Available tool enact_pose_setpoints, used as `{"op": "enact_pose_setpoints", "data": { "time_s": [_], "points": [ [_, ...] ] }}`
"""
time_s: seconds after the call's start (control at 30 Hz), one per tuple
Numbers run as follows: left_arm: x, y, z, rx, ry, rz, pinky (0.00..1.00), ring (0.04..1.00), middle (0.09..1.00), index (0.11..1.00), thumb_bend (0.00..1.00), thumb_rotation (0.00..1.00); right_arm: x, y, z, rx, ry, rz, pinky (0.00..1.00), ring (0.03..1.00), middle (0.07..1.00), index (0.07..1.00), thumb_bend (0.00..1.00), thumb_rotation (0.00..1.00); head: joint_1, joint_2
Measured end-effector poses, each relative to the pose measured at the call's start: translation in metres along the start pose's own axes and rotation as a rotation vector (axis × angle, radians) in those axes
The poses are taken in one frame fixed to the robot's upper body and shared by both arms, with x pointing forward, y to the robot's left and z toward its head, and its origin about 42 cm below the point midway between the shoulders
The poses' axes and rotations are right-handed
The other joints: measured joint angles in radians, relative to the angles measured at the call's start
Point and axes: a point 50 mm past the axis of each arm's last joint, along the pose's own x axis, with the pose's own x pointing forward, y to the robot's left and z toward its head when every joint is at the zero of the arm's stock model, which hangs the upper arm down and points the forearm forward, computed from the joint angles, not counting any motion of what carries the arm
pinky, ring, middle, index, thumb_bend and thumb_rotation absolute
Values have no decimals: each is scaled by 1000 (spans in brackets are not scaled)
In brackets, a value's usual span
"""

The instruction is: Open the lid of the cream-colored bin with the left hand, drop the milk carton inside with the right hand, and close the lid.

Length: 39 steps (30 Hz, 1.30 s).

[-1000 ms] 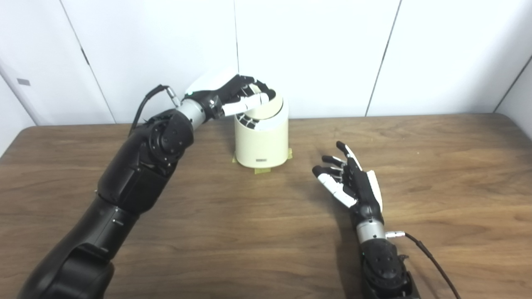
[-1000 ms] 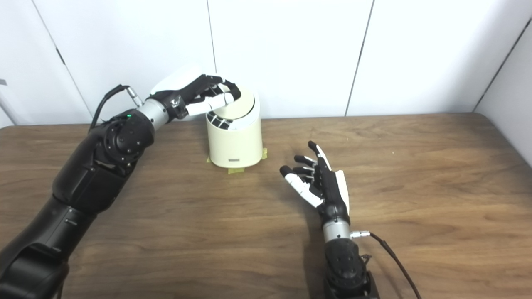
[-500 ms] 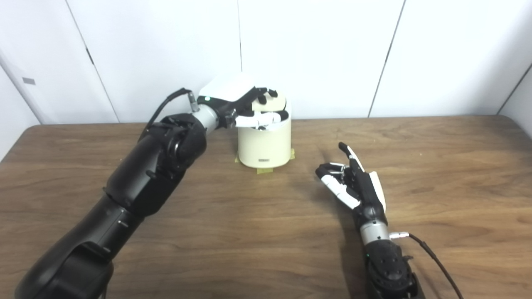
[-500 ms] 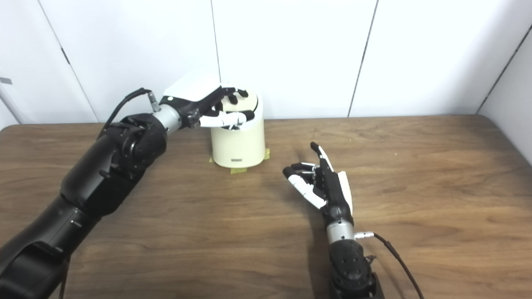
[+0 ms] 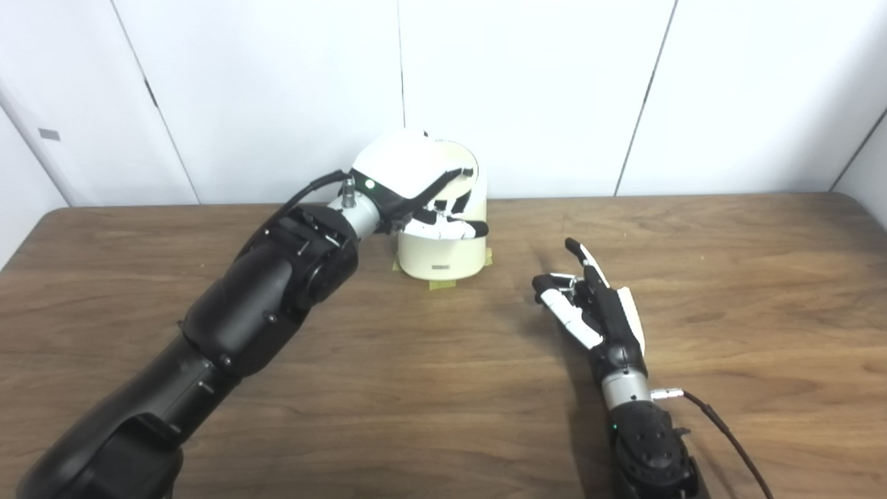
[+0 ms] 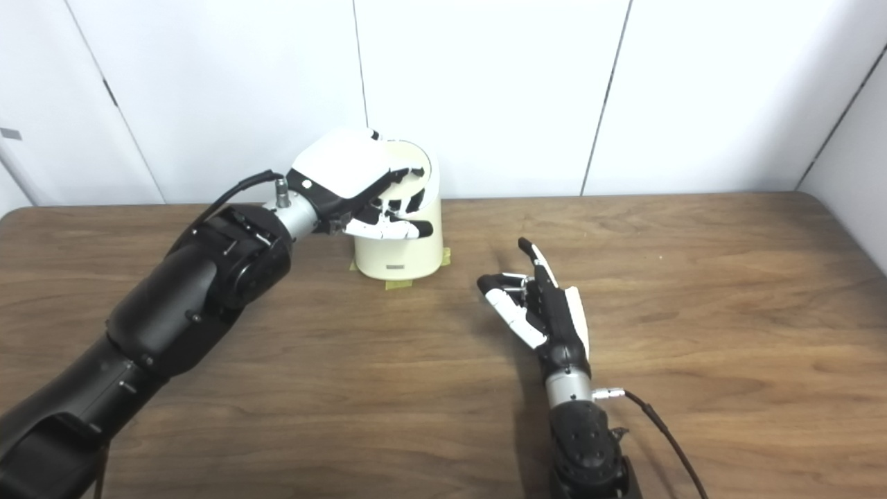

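Resting over the top front of the cream-colored bin (image 5: 443,242), the left robot hand (image 5: 416,190) has its fingers (image 5: 450,225) curled down across the rim, in the upper middle of the frame. The lid (image 5: 457,156) shows behind the robot hand as a pale disc, tilted up toward the back wall; whether it is fully shut cannot be told, because the hand's white back covers most of the opening. Whether those fingers actually clamp the rim or only lie on it is also unclear.

No milk carton is visible anywhere on the table (image 5: 727,277); judging from that, it is probably already inside the bin, though the interior is hidden. The right robot hand (image 6: 537,312) lies low at centre right, holding nothing, fingers loosely apart, well apart from the bin.

The main risk is in the closing step. The fingers sit in the lid's path, so pressing down could trap them between lid and rim and leave the lid ajar. The bin is light-looking and held only by yellow tape (image 5: 438,283) at its base; a sideways drag from the left robot hand as it withdraws could peel the tape and tip or slide the bin toward the table's near side.
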Motion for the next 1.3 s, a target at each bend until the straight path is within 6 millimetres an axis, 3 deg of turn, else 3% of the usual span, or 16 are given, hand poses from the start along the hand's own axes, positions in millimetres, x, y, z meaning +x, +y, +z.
{"op": "enact_pose_setpoints", "data": {
  "time_s": [0.57, 0.93, 1.03, 1.3],
  "points": [
    [-4, 0, -3, 12, -16, -30, 934, 747, 757, 864, 639, 1000, 0, 0, 0, 13, 5, -7, 650, 588, 639, 929, 558, 621, -12, 0],
    [-15, -5, -17, -92, 5, 32, 968, 865, 830, 836, 555, 1000, 0, 1, -1, 17, 5, -10, 636, 575, 620, 926, 534, 580, -15, -3],
    [-17, -5, -18, -106, 10, 71, 921, 849, 810, 806, 542, 1000, 0, 1, -1, 18, 4, -10, 632, 575, 621, 925, 535, 579, -17, -3],
    [-24, 10, -29, -228, 50, 200, 803, 851, 836, 832, 519, 1000, 0, 1, -1, 20, 5, -11, 640, 583, 635, 921, 547, 596, -21, 0]
  ]
}}
